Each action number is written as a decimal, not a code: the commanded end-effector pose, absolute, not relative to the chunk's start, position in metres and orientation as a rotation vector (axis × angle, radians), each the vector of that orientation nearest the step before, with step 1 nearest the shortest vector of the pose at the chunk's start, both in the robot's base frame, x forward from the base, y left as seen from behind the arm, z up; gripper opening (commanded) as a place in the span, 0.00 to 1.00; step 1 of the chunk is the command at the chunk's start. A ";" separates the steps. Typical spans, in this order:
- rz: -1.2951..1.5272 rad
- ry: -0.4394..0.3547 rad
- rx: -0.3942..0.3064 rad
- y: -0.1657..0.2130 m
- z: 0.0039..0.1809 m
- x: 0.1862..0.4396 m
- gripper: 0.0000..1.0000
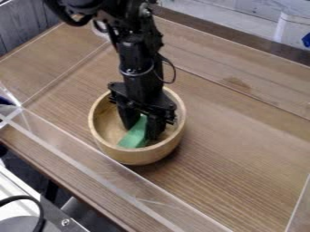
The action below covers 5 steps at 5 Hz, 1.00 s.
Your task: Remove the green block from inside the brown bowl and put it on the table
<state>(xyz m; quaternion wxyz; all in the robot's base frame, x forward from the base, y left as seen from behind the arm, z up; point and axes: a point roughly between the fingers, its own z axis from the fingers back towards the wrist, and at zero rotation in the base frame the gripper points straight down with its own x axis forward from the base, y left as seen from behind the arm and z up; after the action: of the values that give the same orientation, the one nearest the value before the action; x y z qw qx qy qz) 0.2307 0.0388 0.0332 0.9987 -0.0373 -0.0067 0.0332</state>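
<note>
The black tool [141, 116] reaches down into the round brown wooden bowl [108, 147], its fingertips inside the rim. The green block [136, 134] is in the bowl, tilted against the inner side, its upper end between or just behind the fingers and its lower end showing below them. The tool is closed down; whether it has a firm hold of the block, I cannot tell. The bowl sits on the brown wood-grain worktop [237, 145], near a low clear wall [97, 192].
</note>
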 end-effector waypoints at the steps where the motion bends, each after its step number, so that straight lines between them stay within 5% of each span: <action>1: 0.072 -0.057 -0.092 0.044 0.038 0.245 0.00; 5: 0.063 -0.035 -0.130 0.046 0.046 0.250 0.00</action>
<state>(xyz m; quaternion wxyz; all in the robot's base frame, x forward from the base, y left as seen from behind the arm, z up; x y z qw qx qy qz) 0.2377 0.0413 0.0334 0.9968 -0.0708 0.0114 0.0343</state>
